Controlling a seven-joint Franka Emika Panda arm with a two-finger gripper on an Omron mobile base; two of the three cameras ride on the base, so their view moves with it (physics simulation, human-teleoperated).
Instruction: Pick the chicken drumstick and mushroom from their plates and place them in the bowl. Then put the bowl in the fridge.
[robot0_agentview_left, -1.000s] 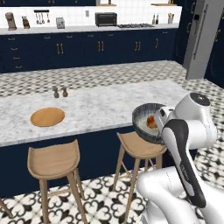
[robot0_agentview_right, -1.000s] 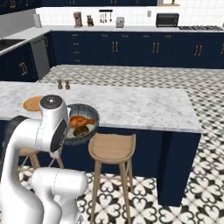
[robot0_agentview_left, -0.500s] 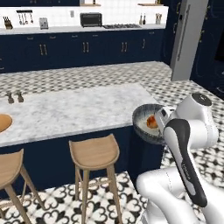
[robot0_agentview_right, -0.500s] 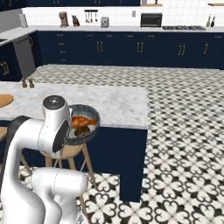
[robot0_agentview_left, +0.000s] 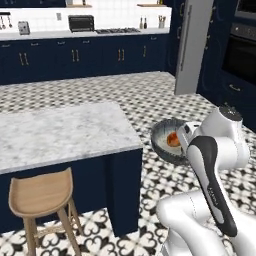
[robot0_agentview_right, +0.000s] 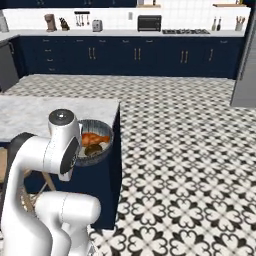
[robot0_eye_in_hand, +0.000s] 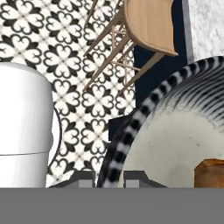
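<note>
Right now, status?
Fingers clamped on bowl rim. Drumstick and mushroom inside. Fridge ahead, doors shut.

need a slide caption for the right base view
Arm carries the bowl, holding the drumstick and mushroom, past the island's corner over the patterned floor.

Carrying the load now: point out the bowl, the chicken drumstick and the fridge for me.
bowl (robot0_agentview_right: 106, 143): right base view, right side of its rim.
chicken drumstick (robot0_agentview_right: 92, 138): right base view, its orange meaty middle.
fridge (robot0_agentview_left: 191, 50): left base view, grey door face.
</note>
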